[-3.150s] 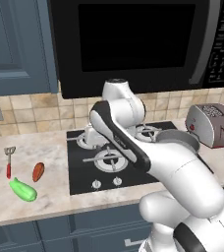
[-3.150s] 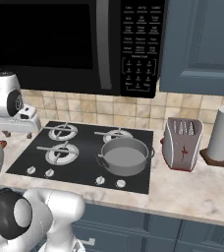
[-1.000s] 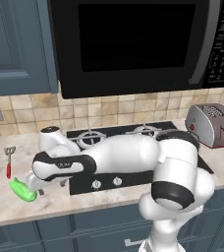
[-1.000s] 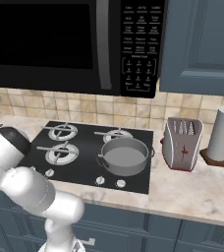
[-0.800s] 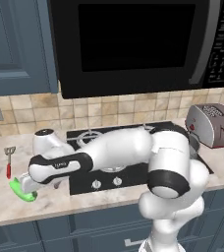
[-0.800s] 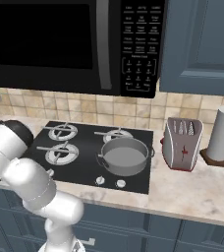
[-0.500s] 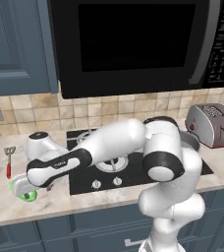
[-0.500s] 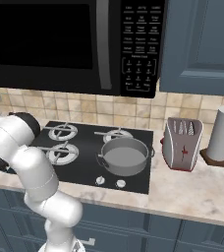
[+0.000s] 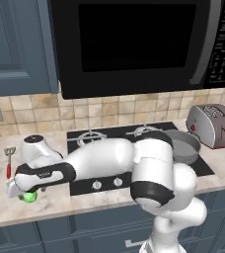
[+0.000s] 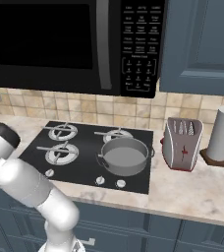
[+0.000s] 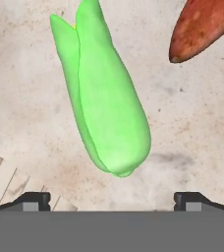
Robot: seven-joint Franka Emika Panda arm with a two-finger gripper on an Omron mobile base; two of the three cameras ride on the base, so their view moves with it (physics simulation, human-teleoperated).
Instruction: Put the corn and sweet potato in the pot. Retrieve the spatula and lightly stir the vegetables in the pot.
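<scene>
Where the arm reaches low over the counter's left end in the left base view, we note the corn point(image 9: 30, 196) peeking out under the hand, the spatula point(image 9: 9, 159) just behind. From the right base view, the pot point(image 10: 124, 156) sits on the stove point(image 10: 82, 172). Along the hand view, the gripper point(image 11: 111, 199) stands wide, holding nothing, above the corn point(image 11: 106, 103); the sweet potato point(image 11: 206, 26) lies near it, apart.

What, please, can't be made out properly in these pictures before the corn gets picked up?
- Corn: in the left base view the arm covers all but one green end; in the hand view the top edge cuts off its far tip.
- Sweet potato: in the hand view the top and right edges cut it.
- Spatula: in the left base view its head is too small to read.
- Pot: in the left base view the arm hides the left part of it.
</scene>
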